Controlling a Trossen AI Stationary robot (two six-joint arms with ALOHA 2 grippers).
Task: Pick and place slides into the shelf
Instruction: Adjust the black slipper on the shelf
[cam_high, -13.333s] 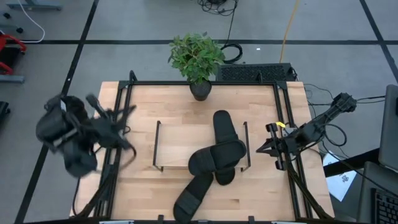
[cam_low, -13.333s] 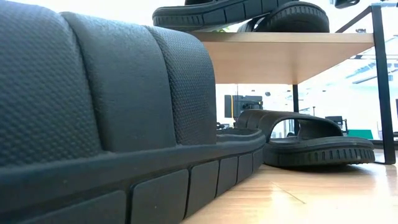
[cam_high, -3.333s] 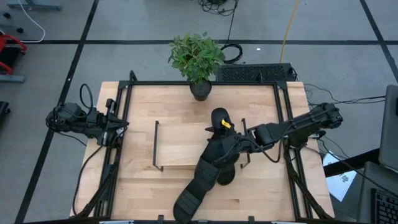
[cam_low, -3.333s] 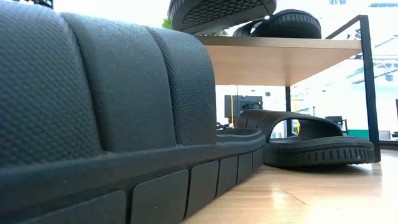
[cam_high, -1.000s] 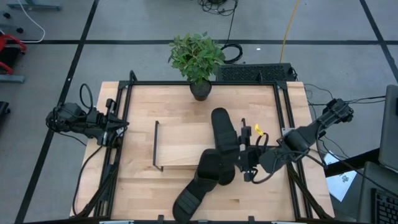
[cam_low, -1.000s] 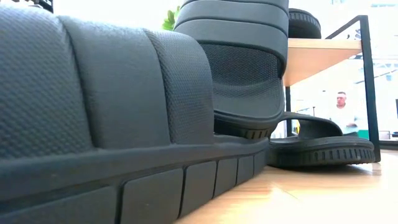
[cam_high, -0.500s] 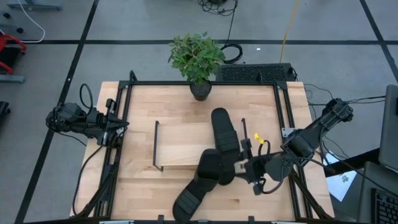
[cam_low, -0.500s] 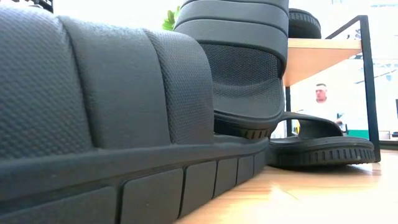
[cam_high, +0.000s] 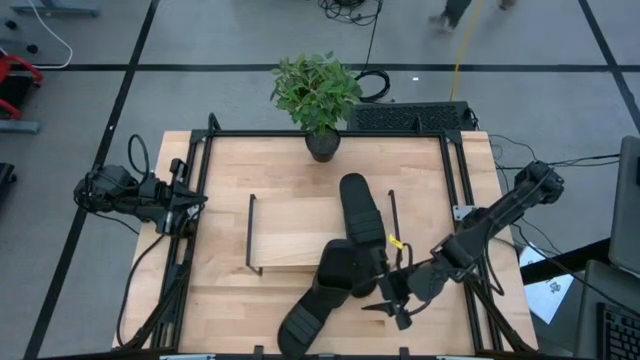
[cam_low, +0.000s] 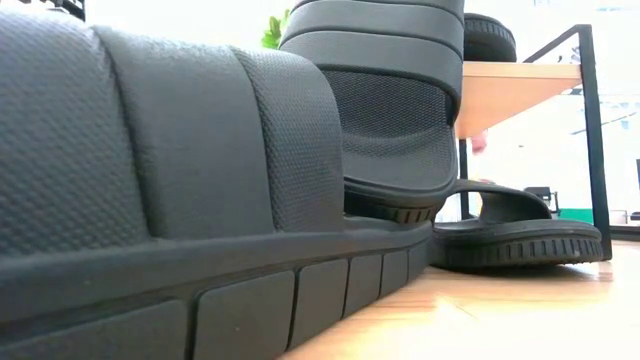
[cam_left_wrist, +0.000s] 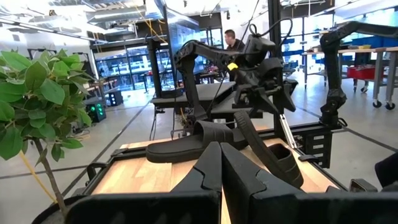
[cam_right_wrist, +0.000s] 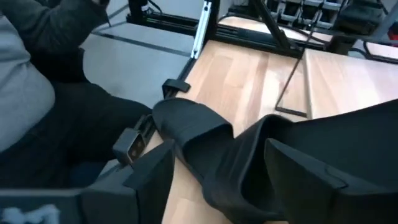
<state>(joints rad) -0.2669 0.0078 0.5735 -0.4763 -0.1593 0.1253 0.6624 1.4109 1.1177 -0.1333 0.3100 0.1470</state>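
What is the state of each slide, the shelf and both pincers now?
Slide on shelf: lying on the board's right end.
Tilted slide: leaning off the shelf edge.
Front slide: on the table.
Shelf: standing, left part bare.
Right pincer: open, empty.
Left pincer: shut, parked.

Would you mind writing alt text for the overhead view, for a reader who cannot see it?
Seen from above, the right gripper hovers open beside black slides piled at the right end of a low wooden shelf on the table; another slide lies in front of the shelf. The left gripper waits shut at the table's left edge, and a potted plant stands at the far edge.
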